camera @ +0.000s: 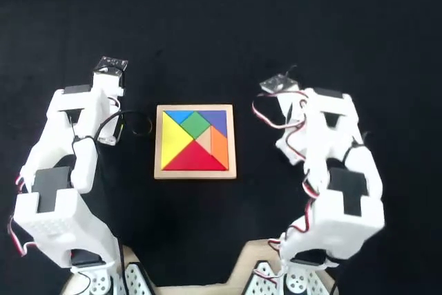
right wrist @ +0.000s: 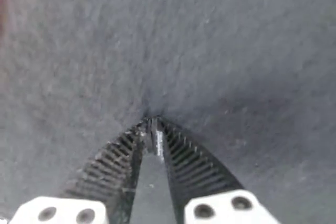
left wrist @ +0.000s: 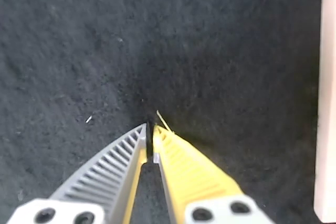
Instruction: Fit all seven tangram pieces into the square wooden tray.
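On the left, the left gripper [left wrist: 151, 128] is pinched tight and holding nothing, low over the black cloth [left wrist: 79, 51]. Centre table, the wooden tray [camera: 195, 174] looks full. Count them: yellow triangle [camera: 173, 144], red triangle [camera: 195, 160], blue triangle [camera: 178, 116], green square [camera: 197, 124], indigo triangle [camera: 218, 121], orange parallelogram [camera: 219, 144], tan triangle [camera: 204, 143]. That's seven pieces in one tray, all lying flat. I'd call them light, stiff and smooth-faced, with only their edges offering a grip. Over right, the right gripper [right wrist: 152, 123] is closed as well, and empty.
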